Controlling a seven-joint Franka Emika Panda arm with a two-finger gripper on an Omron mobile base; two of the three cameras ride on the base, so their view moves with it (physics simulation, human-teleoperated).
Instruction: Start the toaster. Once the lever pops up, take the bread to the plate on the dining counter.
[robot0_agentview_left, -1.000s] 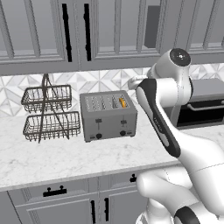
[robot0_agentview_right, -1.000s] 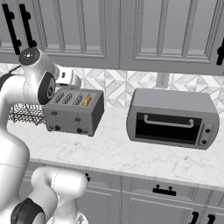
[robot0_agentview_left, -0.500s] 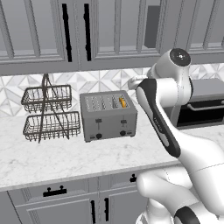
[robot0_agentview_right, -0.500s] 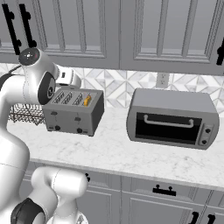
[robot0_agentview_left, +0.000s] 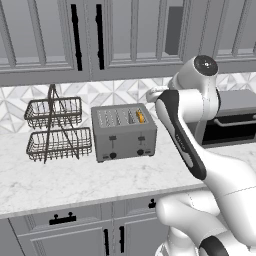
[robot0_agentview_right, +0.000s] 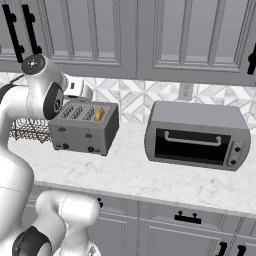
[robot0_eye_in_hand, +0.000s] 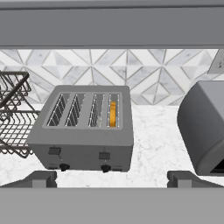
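Gripper (robot0_eye_in_hand: 112, 178) still fully open and empty, unmoved above the toaster (robot0_eye_in_hand: 83, 131). Bread (robot0_eye_in_hand: 113, 113) sits in the rightmost slot; right lever pushed down, so toasting has begun.

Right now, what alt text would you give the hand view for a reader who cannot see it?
A grey four-slot toaster sits on a white marble worktop, a golden slice of bread in its rightmost slot. A wire basket rack stands to its left, a grey toaster oven to its right, and the open end effector frames the bottom.
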